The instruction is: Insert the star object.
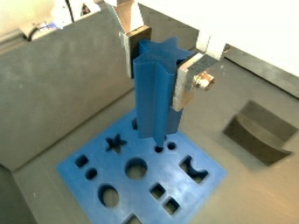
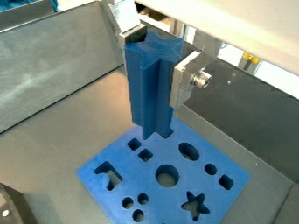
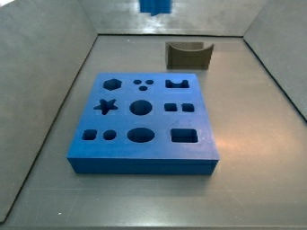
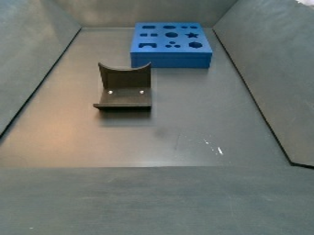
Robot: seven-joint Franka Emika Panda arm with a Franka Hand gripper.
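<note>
The star object [image 1: 155, 96], a tall bright-blue ridged peg, hangs upright between my gripper's [image 1: 156, 57] silver fingers [image 1: 184, 87], which are shut on its upper part. It shows the same way in both wrist views [image 2: 149, 87]. Its lower end shows at the top edge of a side view [image 3: 155, 5], well above the floor. The flat blue block [image 3: 144, 163] with many shaped holes lies below. Its star hole [image 3: 106, 107] is on one side of the block [image 1: 114, 144] [image 2: 197, 206]. The peg's lower end appears over other small holes, off to the side of the star hole.
A dark grey curved piece [image 3: 188, 55] stands on the floor beyond the block, also in a side view [image 4: 123, 87] and a wrist view [image 1: 260, 131]. Grey sloping walls [image 3: 48, 81] enclose the floor on all sides.
</note>
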